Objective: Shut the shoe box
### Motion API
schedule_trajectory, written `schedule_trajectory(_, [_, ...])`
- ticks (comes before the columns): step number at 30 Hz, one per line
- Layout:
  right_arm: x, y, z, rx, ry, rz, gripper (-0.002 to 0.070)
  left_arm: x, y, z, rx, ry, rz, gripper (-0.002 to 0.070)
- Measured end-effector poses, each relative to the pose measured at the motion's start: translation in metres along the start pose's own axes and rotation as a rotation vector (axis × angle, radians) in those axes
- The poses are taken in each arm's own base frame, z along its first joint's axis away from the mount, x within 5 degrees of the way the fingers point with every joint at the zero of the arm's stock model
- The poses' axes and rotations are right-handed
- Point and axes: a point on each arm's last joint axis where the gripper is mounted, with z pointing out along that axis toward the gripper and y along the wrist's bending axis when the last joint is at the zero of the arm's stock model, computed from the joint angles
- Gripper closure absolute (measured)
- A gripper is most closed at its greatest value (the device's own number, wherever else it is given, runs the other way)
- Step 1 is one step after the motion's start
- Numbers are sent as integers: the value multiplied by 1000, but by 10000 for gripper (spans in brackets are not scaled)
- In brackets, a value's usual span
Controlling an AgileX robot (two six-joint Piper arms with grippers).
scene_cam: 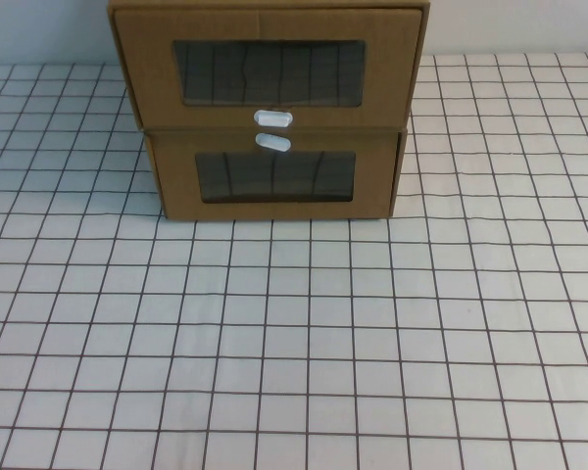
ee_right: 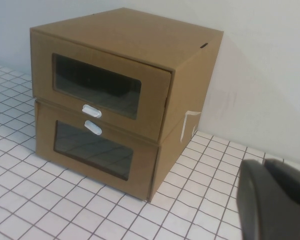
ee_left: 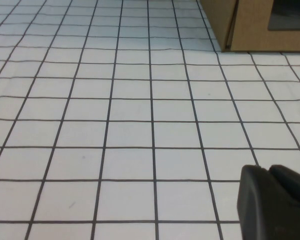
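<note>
Cardboard shoe box (scene_cam: 269,67) sits stacked on a lookalike lower box (scene_cam: 274,176) at the table's (scene_cam: 294,333) far edge, drawer closed flush. Left gripper (ee_left: 277,205) and right gripper (ee_right: 275,200) hang well back; both are closed. A hard or off-centre push might shove the whole stack.

Apparently no legible text anywhere.

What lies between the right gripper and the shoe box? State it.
Only bare gridded tabletop, per the right wrist view, separates the right gripper from the shoe box. The left gripper also sits over bare tabletop.
</note>
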Motion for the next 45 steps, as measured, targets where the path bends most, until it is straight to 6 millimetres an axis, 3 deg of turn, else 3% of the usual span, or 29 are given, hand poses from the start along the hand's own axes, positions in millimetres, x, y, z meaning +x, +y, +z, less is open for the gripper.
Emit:
schedule_trajectory(8, [1,-1,-1,29,12,3,689,0,0,0,0,-1,-2,680])
schedule_trajectory(17, [12,-7,-14,280,-30,12,689,0,0,0,0,0,-2,680])
schedule_trajectory(23, [59,-5,-8,347,-54,41,689,0,0,0,0,0,-2,680])
schedule_trajectory(28, [113,-2,0,361,-67,48,689,0,0,0,0,0,-2,680])
schedule_trajectory(36, [205,1,24,360,166,199,689,0,0,0,0,-3,-2,680])
schedule_trajectory(45, [214,4,24,341,227,261,689,0,0,0,0,-3,-2,680])
